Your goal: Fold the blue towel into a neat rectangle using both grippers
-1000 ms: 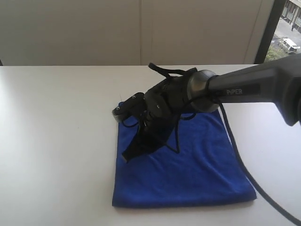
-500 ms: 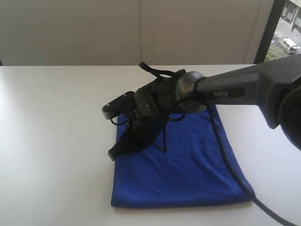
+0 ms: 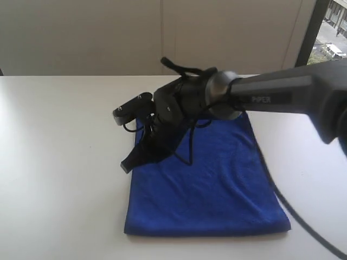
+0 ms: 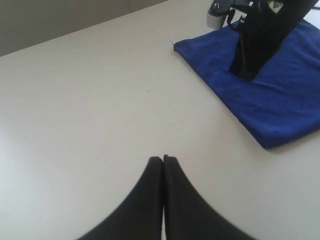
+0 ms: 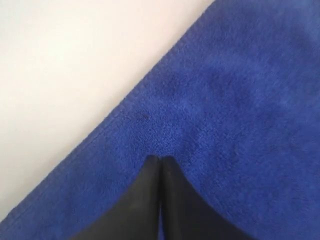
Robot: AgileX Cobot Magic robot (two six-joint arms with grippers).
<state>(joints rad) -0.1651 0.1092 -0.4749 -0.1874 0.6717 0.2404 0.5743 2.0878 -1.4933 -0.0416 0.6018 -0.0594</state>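
Blue towel (image 3: 217, 184) first: it lies flat on the white table (image 3: 59, 162), in a tidy, nearly rectangular shape with its edges lined up, but the folding is still to come. Now the right gripper (image 3: 130, 163), reaching in across the towel. Its black fingers (image 5: 145, 200) are pressed together with nothing between them, and the tips sit low at the towel's left-hand border as the exterior view shows it. Whether they actually touch the cloth, I can't tell. My read is that the closed tips suit pressing or smoothing that edge, not picking it up. The arm's black cable (image 3: 271, 184) trails over the towel's right-hand side. Further out, the left gripper (image 4: 163, 160) is closed too and empty, over bare table well apart from the towel, probably parked clear of the work.
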